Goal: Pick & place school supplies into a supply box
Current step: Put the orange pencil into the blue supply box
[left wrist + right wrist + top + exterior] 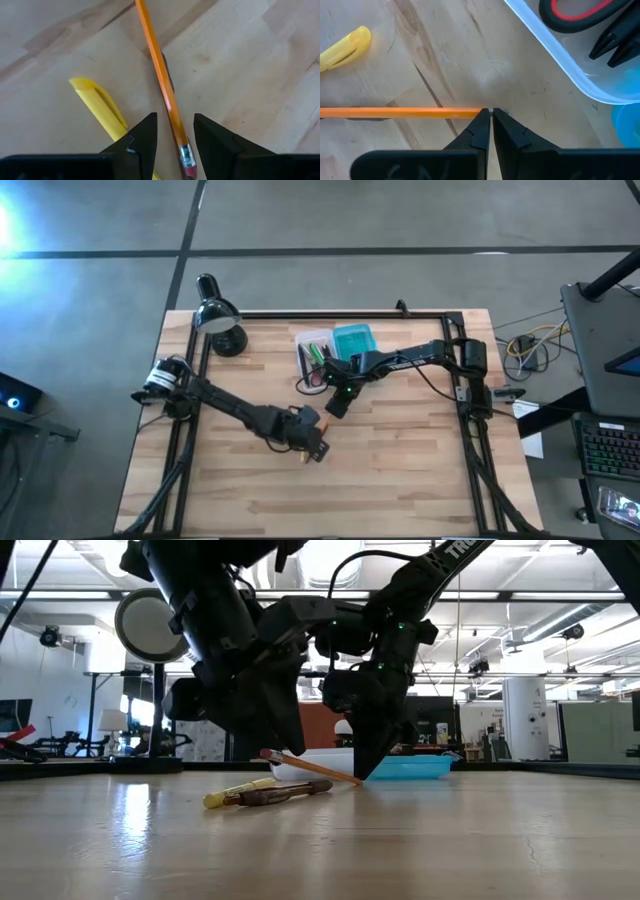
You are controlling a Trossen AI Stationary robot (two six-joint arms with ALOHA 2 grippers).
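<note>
One orange pencil (161, 70), one yellow pen (97, 102)

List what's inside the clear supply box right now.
Inside the supply box the right wrist view shows a red-and-black scissors handle and dark pen tips. The high view adds green and pink pens. Anything under them is hidden.

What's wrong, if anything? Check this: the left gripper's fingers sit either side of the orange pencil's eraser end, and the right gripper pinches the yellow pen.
One slip: the right gripper pinches the orange pencil at its tip, not the yellow pen, which lies untouched. The right wrist view shows it. The left gripper part holds.
</note>
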